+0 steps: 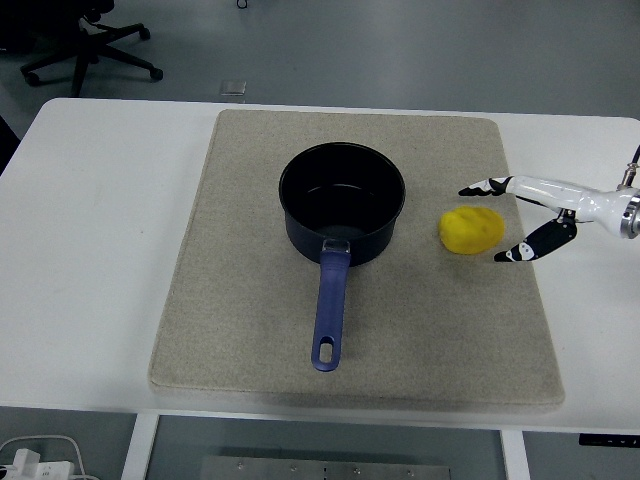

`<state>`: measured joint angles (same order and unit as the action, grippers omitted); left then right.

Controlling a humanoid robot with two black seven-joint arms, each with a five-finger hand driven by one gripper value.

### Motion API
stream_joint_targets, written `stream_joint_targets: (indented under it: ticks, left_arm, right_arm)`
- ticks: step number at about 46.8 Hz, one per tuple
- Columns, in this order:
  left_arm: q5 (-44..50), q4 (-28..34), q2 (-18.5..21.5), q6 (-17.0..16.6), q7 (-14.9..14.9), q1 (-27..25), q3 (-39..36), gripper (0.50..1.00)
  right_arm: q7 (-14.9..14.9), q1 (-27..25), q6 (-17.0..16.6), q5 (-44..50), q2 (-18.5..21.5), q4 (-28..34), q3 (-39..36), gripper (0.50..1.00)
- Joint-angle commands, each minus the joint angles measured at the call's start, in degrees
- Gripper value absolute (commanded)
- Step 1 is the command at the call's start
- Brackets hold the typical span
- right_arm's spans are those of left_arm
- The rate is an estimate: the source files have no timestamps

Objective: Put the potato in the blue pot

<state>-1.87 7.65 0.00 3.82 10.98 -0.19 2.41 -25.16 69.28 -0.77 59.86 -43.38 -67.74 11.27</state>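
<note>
- A round dark blue metal pot is sitting upright near the middle of a flat, square beige mat.
- The pot is looking empty and dark inside, with a bit of shine on its bottom.
- Its long blue handle is pointing toward the near edge of the table, and the handle is lying low over the mat. There is a small hole at the end of the handle.
- The mat is lying on a big white table and is covering most of the middle of it.
- A small, bumpy yellow potato is lying on the mat, just to the right of the pot. It is not touching the pot.
- The robot's right hand is reaching in from the right side. It is white with black tips.
- Its fingers are spreading wide apart, one above the potato in the picture and one below it. They are holding nothing.
- The finger tips are sitting very near the potato, but I cannot tell if any of them is touching it.
- The potato is lying between the pot and the hand.
- Past the far edge of the table, a black office chair with wheels is standing on the grey floor.
- White cables and a plug are lying on the floor under the near left corner of the table.
</note>
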Motion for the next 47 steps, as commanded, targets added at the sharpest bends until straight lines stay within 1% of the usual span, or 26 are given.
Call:
stream_joint_targets:
  ticks: [1, 5, 11, 15, 22, 36, 41, 43, 45, 47]
  left_arm:
    - [0.03, 0.0, 0.0, -0.04, 0.0, 0.01, -0.03, 0.994]
    - [0.03, 0.0, 0.0, 0.05, -0.08, 0.01, -0.03, 0.994]
    - [0.03, 0.0, 0.0, -0.04, 0.0, 0.01, -0.03, 0.994]
    - [0.03, 0.0, 0.0, -0.04, 0.0, 0.01, 0.06, 0.994]
    - [0.03, 0.0, 0.0, -0.04, 0.0, 0.01, 0.06, 0.994]
    - [0.03, 0.0, 0.0, 0.05, 0.0, 0.01, -0.03, 0.994]
    - [-0.06, 0.0, 0.0, 0.05, 0.0, 0.01, 0.05, 0.994]
    - [-0.06, 0.0, 0.0, 0.05, 0.0, 0.01, -0.03, 0.994]
    - [0.03, 0.0, 0.0, -0.04, 0.0, 0.01, 0.05, 0.994]
    - [0.03, 0.0, 0.0, -0.04, 0.0, 0.01, -0.03, 0.994]
  right_arm:
    - [1.07, 1.2, 0.15, 0.0, 1.19, 0.15, 1.3, 0.93]
    - [2.22, 1.47, 0.15, 0.0, 2.33, 0.68, 1.48, 0.93]
    - [2.4, 1.38, 0.24, 0.09, 4.62, 1.82, 1.65, 0.93]
    - [2.4, 1.2, 0.42, 0.0, 5.41, 3.31, 1.74, 0.93]
    - [2.4, 1.29, 0.42, 0.0, 5.67, 4.98, 2.27, 0.93]
    - [2.13, 0.77, 0.42, -0.18, 5.94, 5.86, 3.24, 0.926]
    - [2.13, 0.68, 0.59, 0.0, 6.03, 5.95, 3.24, 0.911]
    - [2.13, 0.68, 0.77, 0.0, 6.37, 5.95, 3.32, 0.897]
    - [2.05, 0.68, 1.12, 0.0, 6.73, 5.95, 3.41, 0.868]
    - [1.96, 0.68, 1.38, 0.0, 6.9, 5.95, 3.41, 0.85]
